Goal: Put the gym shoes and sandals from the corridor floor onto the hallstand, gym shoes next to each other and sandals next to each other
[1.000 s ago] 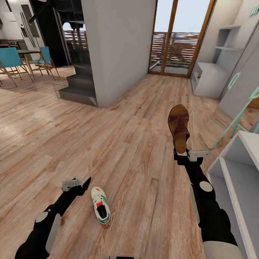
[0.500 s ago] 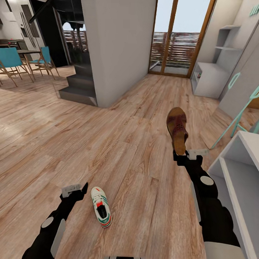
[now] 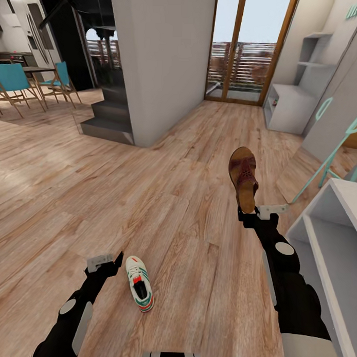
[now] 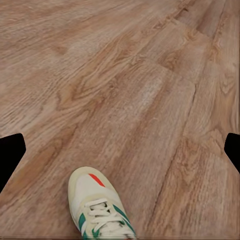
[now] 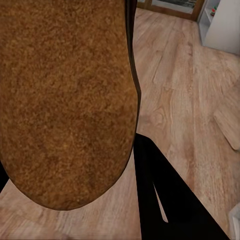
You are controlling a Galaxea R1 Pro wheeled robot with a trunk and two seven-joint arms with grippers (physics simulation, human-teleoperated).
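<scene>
Sandal (image 3: 243,176) clamped heel-first in my right gripper (image 3: 249,213), toe raised above the corridor floor (image 3: 172,199); my left gripper (image 3: 106,262) hangs spread wide just beside a gym shoe (image 3: 139,283) lying on the planks. The hallstand (image 3: 291,105) stands well ahead on my right: best carried level, set squarely on its bench

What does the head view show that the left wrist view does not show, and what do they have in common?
Head view alone: the right gripper holding a sandal up off the floor, the white rack beside that arm, the glass doors and the blue chairs. Left wrist view alone: a close look at the shoe's toe and laces. Both: one gym shoe lying on the wood floor.
</scene>
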